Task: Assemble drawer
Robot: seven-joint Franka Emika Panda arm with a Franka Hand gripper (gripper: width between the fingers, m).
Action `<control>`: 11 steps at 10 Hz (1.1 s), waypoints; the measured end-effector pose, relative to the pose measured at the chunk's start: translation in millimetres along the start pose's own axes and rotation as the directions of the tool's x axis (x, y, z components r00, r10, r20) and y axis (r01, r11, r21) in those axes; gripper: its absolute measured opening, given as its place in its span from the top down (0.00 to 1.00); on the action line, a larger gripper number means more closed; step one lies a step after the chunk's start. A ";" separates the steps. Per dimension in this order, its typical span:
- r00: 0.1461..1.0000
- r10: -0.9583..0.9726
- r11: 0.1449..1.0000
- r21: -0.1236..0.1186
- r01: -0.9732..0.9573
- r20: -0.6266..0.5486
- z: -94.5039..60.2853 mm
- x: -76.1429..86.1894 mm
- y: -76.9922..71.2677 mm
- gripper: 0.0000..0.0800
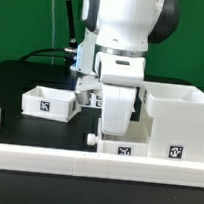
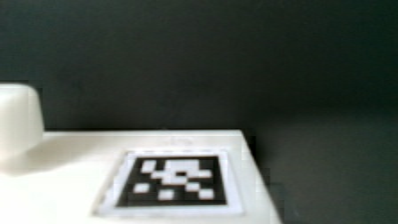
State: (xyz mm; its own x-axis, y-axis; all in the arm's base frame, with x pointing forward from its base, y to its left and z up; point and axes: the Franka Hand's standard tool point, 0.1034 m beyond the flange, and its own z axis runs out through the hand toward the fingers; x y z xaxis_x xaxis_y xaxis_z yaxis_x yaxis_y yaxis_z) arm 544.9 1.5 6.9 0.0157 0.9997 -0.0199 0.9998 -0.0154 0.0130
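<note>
Nearest your wrist camera: a tagged white panel (image 2: 71, 155) on the dark table (image 2: 214, 60). Gripper (image 1: 113, 129) sits low between the small drawer box (image 1: 47, 101) and the large drawer case (image 1: 175, 118). Fingers are hidden, so you cannot tell whether it is open or closed.

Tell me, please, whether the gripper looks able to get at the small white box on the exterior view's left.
Probably yes. The small white box sits open-topped on the black table with nothing over it, though the open drawer's wall and knob stand between it and the gripper, low beside the larger box.
</note>
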 end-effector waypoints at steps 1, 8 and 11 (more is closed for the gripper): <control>1.000 0.001 1.000 0.000 -0.001 0.000 0.0 -0.3 0.0 0.95; 1.000 0.017 1.000 -0.017 -0.017 -0.001 -11.9 4.2 6.0 0.26; 1.000 0.020 0.999 -0.034 -0.020 0.016 -40.2 -3.1 13.3 0.19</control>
State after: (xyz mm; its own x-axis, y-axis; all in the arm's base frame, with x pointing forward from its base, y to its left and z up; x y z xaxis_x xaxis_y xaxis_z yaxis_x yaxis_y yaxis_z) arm 557.6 -1.0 47.3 0.0362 0.9987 -0.0360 0.9983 -0.0345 0.0477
